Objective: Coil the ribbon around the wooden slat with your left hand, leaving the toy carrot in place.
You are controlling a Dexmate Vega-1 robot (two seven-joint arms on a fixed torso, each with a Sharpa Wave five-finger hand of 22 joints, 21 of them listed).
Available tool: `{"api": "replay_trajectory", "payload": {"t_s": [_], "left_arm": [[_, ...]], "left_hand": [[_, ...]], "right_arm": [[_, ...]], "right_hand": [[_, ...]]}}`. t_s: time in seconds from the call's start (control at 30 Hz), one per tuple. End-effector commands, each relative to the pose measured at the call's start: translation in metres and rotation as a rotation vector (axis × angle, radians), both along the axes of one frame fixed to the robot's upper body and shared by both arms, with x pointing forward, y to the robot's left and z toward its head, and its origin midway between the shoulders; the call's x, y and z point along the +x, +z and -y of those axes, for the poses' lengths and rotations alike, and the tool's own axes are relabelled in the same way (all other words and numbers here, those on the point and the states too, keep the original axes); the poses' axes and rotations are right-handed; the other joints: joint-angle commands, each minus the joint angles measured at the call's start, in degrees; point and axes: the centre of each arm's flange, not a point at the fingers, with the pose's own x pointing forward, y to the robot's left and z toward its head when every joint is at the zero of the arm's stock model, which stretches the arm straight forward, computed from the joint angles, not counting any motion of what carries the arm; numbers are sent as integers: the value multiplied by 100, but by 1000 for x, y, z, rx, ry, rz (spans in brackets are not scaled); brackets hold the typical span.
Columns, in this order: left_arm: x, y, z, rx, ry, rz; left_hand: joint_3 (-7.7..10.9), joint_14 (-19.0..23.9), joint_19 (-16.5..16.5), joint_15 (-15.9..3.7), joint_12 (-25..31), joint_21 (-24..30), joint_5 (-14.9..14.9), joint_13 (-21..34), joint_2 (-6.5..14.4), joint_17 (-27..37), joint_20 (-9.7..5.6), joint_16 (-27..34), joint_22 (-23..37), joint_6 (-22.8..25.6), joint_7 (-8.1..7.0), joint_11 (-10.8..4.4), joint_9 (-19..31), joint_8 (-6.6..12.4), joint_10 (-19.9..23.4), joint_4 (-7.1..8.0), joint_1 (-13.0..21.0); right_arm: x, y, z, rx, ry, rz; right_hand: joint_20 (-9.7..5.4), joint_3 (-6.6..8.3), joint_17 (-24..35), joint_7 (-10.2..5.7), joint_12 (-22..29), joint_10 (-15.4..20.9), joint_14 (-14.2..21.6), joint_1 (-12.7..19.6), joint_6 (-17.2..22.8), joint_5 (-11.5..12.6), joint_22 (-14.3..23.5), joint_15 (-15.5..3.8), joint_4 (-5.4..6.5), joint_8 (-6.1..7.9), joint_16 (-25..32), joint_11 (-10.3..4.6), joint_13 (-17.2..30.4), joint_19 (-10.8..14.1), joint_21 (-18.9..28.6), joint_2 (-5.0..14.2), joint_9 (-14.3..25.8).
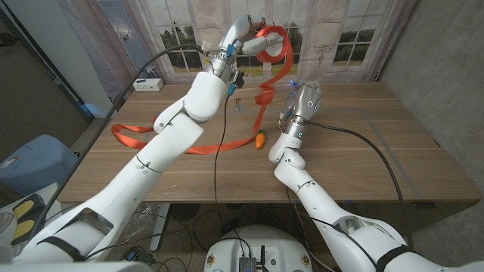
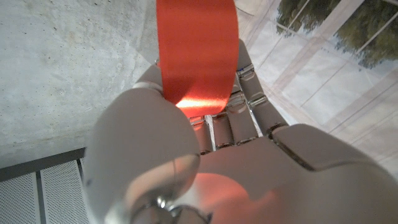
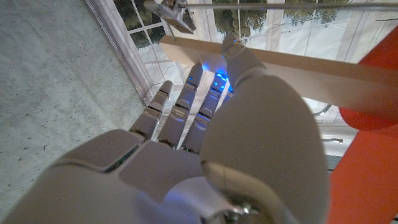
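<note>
The wooden table [image 1: 355, 162] spans the middle of the head view, with faint rectangular tape lines marked on its right half. A small white box [image 1: 148, 85] with a cable sits on the table's far left corner, in the upper left of the frame. Behind the table hangs a backdrop [image 1: 340, 38] printed with window panes and trees, running across the top of the frame. A grey concrete wall [image 1: 446, 68] fills the right edge. A blue chair [image 1: 34, 162] stands at the left edge, and a yellow and black item [image 1: 26, 211] lies in the lower left corner. Black cables [image 1: 189, 219] hang below the table's near edge.
</note>
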Motion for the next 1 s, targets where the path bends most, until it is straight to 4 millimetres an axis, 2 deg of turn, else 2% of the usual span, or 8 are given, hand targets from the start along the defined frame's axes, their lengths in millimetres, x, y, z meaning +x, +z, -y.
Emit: {"api": "replay_trajectory", "payload": {"t_s": [0.03,0.37,0.5,1.0], "left_arm": [[7,-34,14,82,-204,-217],[19,-66,27,154,-224,-349],[29,-85,31,171,-231,-427],[53,-134,23,162,-222,-659]], "left_hand": [[97,1047,11,-1151,-10,42,25,20,341,-1,-436,14,17,575,-132,-1372,18,28,1452,32,319],[109,1059,29,-1161,-34,73,25,30,345,-11,-435,7,14,576,-120,-1359,40,23,1446,23,334],[109,1058,28,-1157,-40,81,24,37,342,-14,-431,3,13,568,-105,-1347,44,16,1440,22,335],[120,1059,36,-1155,-71,121,22,52,347,-22,-416,-10,9,573,-82,-1323,64,2,1442,21,341]], "right_arm": [[-10,5,20,65,-42,47],[-24,8,35,125,-61,98],[-28,8,40,140,-61,112],[-43,10,52,210,-57,169]], "right_hand": [[-10,286,29,459,1022,634,45,-142,483,41,16,-452,251,17,11,439,566,50,32,192,10],[-15,297,43,463,1026,645,47,-144,473,43,17,-457,252,12,9,446,556,53,35,189,12],[-13,304,42,463,1025,637,59,-143,478,43,17,-454,250,11,8,453,556,64,40,185,8],[-12,305,82,467,1026,624,46,-135,473,39,20,-439,246,9,17,451,552,67,45,185,14]]}}
